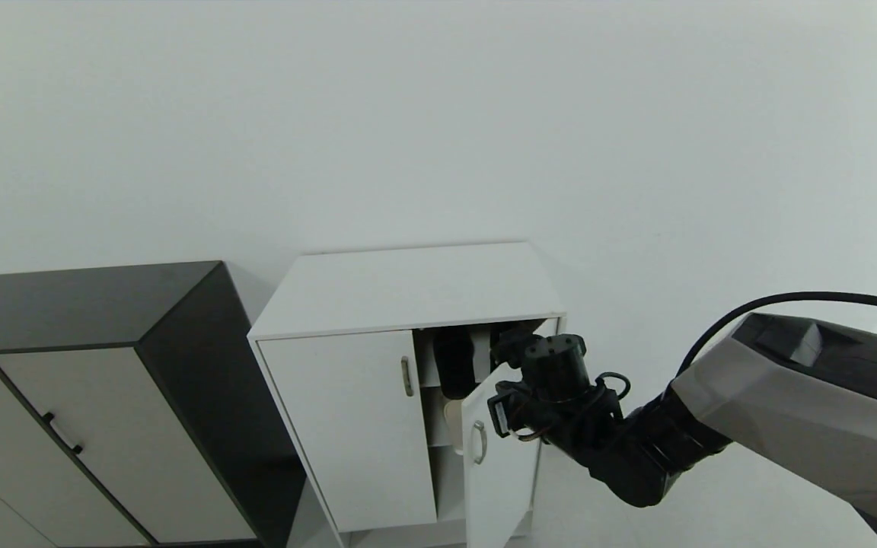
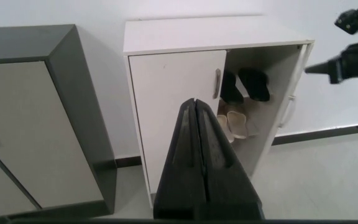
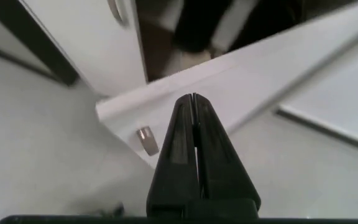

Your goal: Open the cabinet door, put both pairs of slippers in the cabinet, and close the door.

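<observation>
The white cabinet (image 1: 408, 289) stands against the wall, its left door (image 1: 347, 426) closed and its right door (image 1: 495, 464) swung partly open. Inside, a black pair of slippers (image 2: 247, 84) sits on the upper shelf and a beige pair (image 2: 236, 123) on the shelf below. My right gripper (image 3: 193, 101) is shut, empty, with its tip against the top edge of the open door (image 3: 229, 74), above the door's handle (image 3: 145, 140). My left gripper (image 2: 194, 102) is shut on nothing, well back from the cabinet front (image 2: 173, 93).
A larger dark cabinet (image 1: 65, 304) with light doors stands close to the white one's left side. Bare light floor (image 2: 316, 174) lies in front and to the right. A plain wall (image 1: 438, 114) is behind both.
</observation>
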You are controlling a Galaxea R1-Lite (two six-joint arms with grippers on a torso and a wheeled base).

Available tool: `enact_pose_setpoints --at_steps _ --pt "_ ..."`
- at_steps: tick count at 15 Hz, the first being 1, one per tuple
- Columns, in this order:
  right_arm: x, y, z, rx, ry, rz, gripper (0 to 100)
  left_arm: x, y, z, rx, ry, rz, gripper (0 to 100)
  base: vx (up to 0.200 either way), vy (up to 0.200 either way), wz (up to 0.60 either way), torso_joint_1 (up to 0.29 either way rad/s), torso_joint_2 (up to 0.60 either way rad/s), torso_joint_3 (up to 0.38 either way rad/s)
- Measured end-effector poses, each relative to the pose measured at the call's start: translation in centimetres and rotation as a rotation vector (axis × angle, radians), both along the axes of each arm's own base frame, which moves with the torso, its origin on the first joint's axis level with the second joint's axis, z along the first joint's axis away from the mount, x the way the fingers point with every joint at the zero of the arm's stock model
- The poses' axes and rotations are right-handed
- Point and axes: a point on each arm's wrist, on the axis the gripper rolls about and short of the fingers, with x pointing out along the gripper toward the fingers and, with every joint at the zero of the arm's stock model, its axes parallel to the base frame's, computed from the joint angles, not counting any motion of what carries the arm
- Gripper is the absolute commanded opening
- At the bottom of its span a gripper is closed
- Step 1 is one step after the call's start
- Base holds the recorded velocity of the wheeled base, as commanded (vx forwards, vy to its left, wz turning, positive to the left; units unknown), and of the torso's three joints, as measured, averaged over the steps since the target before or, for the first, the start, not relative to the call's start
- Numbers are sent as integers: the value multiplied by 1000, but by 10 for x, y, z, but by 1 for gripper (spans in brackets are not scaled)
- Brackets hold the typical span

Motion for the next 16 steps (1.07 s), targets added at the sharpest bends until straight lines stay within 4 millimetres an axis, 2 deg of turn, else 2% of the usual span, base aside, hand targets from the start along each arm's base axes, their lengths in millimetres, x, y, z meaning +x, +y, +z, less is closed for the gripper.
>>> enact_pose_setpoints --at_steps 4,8,16 --pt "-11 -9 -14 28 11 66 0 0 0 0 0 0 0 0 0 0 0 0 0 0" --pt "-17 -14 -16 25 18 81 0 0 0 0 0 0 -1 0 0 0 0 0 0 0" --pt "-18 -15 -14 23 15 80 0 0 0 0 -1 0 0 0 0 0 0 0 0 0"
